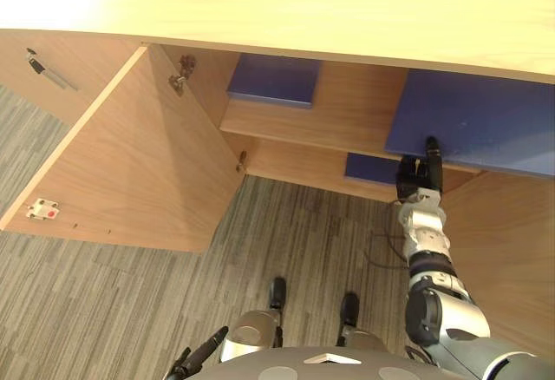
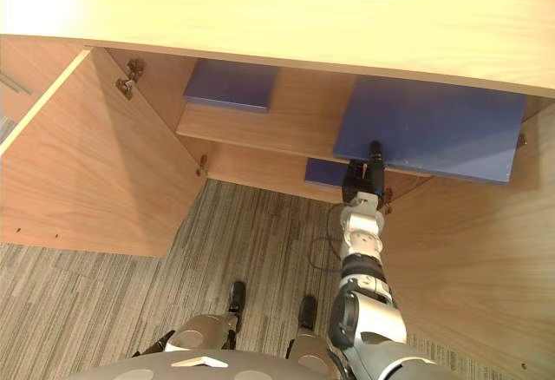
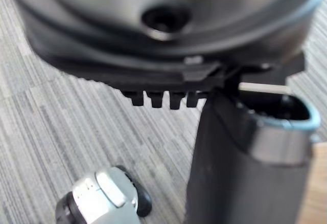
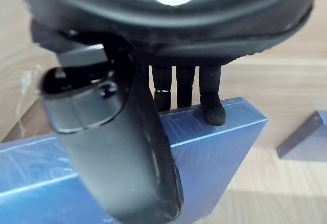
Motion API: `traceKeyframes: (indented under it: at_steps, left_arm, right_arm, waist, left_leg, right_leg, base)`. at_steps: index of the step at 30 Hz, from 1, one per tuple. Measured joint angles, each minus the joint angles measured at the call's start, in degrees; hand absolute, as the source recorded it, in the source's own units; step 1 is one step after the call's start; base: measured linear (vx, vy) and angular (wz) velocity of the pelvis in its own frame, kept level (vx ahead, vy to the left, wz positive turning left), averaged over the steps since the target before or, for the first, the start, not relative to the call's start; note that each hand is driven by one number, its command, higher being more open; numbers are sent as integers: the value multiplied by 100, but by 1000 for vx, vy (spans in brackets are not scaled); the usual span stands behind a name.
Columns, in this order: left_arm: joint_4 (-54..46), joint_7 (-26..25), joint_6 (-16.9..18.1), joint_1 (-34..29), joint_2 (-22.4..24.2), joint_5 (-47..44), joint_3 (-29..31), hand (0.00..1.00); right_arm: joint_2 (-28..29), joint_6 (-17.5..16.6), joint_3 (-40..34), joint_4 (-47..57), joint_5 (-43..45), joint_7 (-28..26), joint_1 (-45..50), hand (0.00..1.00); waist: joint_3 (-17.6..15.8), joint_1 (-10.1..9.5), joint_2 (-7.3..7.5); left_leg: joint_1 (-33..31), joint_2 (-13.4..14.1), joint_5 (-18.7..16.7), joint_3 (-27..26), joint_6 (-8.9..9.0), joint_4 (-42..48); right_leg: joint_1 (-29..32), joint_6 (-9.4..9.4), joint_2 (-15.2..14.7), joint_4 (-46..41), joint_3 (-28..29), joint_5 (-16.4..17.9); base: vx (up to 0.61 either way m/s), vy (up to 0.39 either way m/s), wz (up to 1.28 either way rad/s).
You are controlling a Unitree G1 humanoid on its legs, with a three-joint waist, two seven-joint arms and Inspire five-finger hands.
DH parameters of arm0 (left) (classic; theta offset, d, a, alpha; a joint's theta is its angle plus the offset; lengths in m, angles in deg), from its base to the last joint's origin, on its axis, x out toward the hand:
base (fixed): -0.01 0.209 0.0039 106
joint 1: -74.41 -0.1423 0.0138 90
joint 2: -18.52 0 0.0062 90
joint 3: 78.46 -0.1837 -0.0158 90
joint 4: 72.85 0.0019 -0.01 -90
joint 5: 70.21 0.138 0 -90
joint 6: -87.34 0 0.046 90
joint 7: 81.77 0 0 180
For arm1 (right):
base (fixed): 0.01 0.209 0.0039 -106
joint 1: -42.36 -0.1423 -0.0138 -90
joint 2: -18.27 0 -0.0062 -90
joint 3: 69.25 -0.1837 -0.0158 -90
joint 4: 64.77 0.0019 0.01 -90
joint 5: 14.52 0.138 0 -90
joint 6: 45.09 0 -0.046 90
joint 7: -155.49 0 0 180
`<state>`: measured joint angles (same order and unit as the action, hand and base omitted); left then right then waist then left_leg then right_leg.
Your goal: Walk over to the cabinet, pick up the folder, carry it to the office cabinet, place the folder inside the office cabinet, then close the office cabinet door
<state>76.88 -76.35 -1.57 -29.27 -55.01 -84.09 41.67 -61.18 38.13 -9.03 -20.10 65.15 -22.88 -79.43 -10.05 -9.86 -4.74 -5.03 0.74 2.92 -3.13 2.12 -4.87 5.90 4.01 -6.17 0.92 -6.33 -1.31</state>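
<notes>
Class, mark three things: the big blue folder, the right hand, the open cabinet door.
big folder (image 1: pixel 486 120): left eye view, middle of its cover.
right hand (image 1: pixel 418 179): left eye view, its dark palm.
door (image 1: pixel 130 163): left eye view, its inner face.

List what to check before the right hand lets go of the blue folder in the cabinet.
1. Right hand grip on the folder: ok, fingers on top, thumb at its near edge.
2. Folder fully seated on the shelf: cannot tell; its near edge looks to reach past the shelf front.
3. Room on the shelf: ok, bare wood between it and the other folder.
4. Cabinet door swung clear: ok, wide open.
5. Left hand free for the door: ok, low, holding nothing.
</notes>
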Motion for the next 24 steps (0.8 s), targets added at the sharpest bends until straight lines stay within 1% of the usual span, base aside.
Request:
traceKeyframes:
  at_steps: [1, 3, 5, 8, 11, 15, 18, 19, 22, 24]
  left_arm:
    - [-16, 0, 0, 0, 0, 0, 0, 100]
    - [-110, -7, 8, 0, 0, -2, 0, 100]
    - [-136, -19, 9, 0, -1, -16, 0, 100]
    - [-150, -31, 6, -1, -1, -172, -2, 100]
    - [-192, -90, 6, -1, -2, -172, -2, 100]
    - [-198, -148, 7, -1, -12, -181, -2, 100]
    - [-241, -156, 6, -1, -17, -231, 0, 100]
    - [-241, -166, 7, -2, -22, -233, 4, 100]
    - [-294, -198, 6, -3, -47, -231, 11, 100]
    - [-340, -199, 6, -3, -46, -230, 12, 100]
  right_arm:
    - [36, -32, -46, -1, 74, 24, -96, 0]
    - [140, -208, -217, -1, 359, 109, -498, 0]
    - [166, -338, -345, -19, 516, 217, -824, 0]
    - [174, -511, -665, -66, 669, 384, -1310, 0]
    - [160, -660, -1103, -228, 719, 486, -1804, 0]
    - [-91, -653, -1555, -504, 719, 707, -2249, 0]
    - [-328, -644, -1919, -696, 619, 908, -2542, 0]
    - [-367, -637, -1973, -731, 619, 942, -2580, 0]
    - [-579, -525, -2227, -981, 483, 1119, -2762, 0]
    - [-699, -352, -2394, -1104, 149, 1239, -2848, 0]
  waist:
    - [0, -22, 0]
    - [2, -112, -3]
    - [1, -140, -5]
    - [-1, -263, -10]
    - [-20, -264, -48]
    - [-53, -291, -125]
    - [-113, -302, -230]
    - [-115, -304, -245]
    - [-114, -312, -256]
    - [-113, -311, -257]
  left_leg:
    - [-3, -2, 1, 0, -1, -1]
    - [-30, -4, 13, 39, -12, 0]
    - [-63, -8, 31, 100, -15, 2]
    - [-84, -16, 38, 138, -5, 3]
    - [-155, -37, 76, 226, 14, 5]
    - [-247, -74, 110, 302, 12, 6]
    - [-301, -95, 132, 357, 7, 4]
    - [-314, -98, 133, 358, 8, 4]
    - [-367, -103, 145, 358, 11, 6]
    - [-366, -106, 145, 346, 11, 8]
  right_leg:
    - [0, 0, -3, 2, -1, 0]
    - [-2, -1, -6, 9, -47, -1]
    - [-3, -2, -13, 14, -117, -2]
    - [-8, -3, -23, 17, -159, -2]
    - [5, -3, -49, 17, -277, -2]
    - [46, -3, -83, 14, -336, -2]
    - [66, -3, -105, 11, -411, -2]
    - [75, -3, -108, 12, -421, -2]
    - [122, -3, -113, 13, -437, -2]
    - [122, -3, -116, 12, -437, -2]
  base:
    - [-19, 13, 3]
    - [-21, 3, 10]
    - [-10, -2, 17]
    - [-2, 3, 10]
    - [-6, 12, 19]
    - [-11, 19, 14]
    - [-22, 15, 12]
    - [-15, 12, 6]
    - [-3, 4, 1]
    - [0, 0, 0]
